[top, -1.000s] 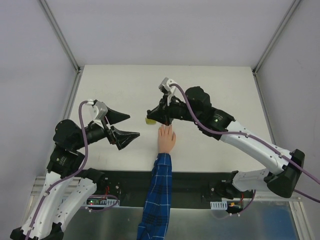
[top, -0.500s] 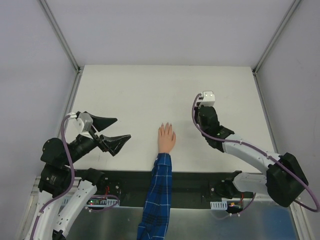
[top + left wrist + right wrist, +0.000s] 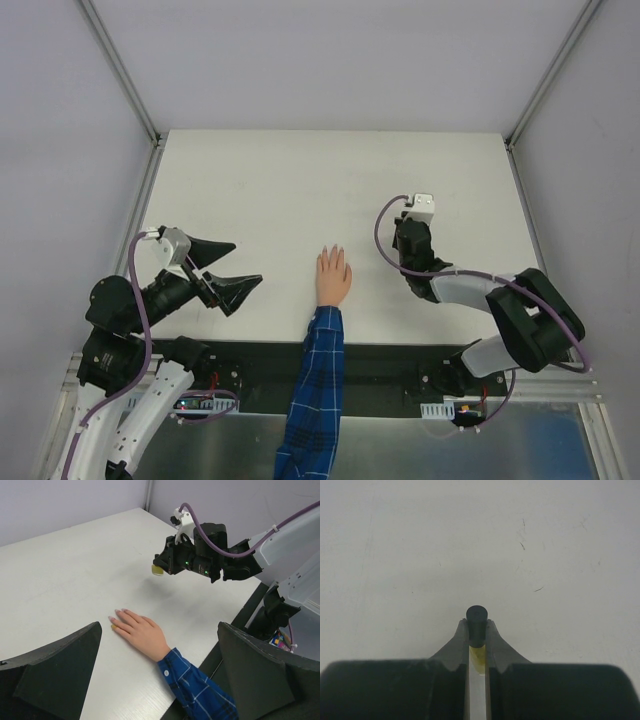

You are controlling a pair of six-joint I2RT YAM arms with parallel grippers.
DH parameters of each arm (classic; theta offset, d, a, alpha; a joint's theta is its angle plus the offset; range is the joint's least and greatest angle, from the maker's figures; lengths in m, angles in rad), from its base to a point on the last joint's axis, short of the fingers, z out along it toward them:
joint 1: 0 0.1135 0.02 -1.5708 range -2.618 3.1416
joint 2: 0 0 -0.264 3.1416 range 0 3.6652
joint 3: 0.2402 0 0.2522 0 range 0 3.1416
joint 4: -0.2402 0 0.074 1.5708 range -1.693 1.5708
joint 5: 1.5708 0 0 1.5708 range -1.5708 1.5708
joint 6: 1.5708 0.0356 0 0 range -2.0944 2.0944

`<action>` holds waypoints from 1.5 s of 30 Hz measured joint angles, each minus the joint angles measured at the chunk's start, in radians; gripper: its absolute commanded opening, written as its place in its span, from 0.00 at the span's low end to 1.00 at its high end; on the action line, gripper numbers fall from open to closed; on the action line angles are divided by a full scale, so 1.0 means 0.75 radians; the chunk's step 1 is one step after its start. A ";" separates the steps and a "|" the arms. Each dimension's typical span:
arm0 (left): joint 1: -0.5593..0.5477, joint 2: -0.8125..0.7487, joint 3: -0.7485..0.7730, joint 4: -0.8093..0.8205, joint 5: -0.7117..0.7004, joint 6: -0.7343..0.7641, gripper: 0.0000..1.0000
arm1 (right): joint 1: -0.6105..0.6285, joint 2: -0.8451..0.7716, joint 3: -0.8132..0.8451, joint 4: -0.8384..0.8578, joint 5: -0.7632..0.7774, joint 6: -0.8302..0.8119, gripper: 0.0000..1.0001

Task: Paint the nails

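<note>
The peach mannequin hand (image 3: 333,277) in a blue plaid sleeve (image 3: 315,380) lies flat near the table's front edge, fingers pointing away. Its pale pinkish nails (image 3: 118,613) show in the left wrist view; one fingertip (image 3: 114,628) looks yellowish. My right gripper (image 3: 477,628) is shut on the small black-and-yellow polish bottle (image 3: 476,622), black cap outward. It hangs just above the table well to the right of the hand (image 3: 142,635). From the left I see the bottle (image 3: 158,570) at that gripper's (image 3: 164,566) tip. My left gripper (image 3: 248,262) stands open left of the hand, holding nothing.
The white table (image 3: 270,190) is bounded by grey walls and metal corner posts (image 3: 120,70). The right arm (image 3: 520,320) is folded back near its base at the front right. A black strip (image 3: 400,360) runs along the near edge.
My right gripper has carried the bottle from high above the table away to the right and folded back. My left arm drew back to the left a little.
</note>
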State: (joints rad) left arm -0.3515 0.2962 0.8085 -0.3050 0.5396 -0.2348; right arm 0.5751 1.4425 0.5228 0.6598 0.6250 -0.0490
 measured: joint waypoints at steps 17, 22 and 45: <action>0.000 0.007 0.000 -0.037 0.007 0.000 0.99 | -0.004 0.102 -0.032 0.063 0.020 0.054 0.08; 0.000 0.007 0.000 -0.042 0.009 -0.001 0.99 | -0.003 0.125 -0.047 0.065 0.021 0.067 0.12; 0.000 0.002 0.000 -0.045 0.012 -0.016 0.99 | 0.035 -0.111 0.024 -0.367 0.044 0.168 0.65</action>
State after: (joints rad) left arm -0.3515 0.2977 0.8085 -0.3389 0.5488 -0.2466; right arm 0.6010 1.3594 0.5407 0.3843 0.6582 0.0769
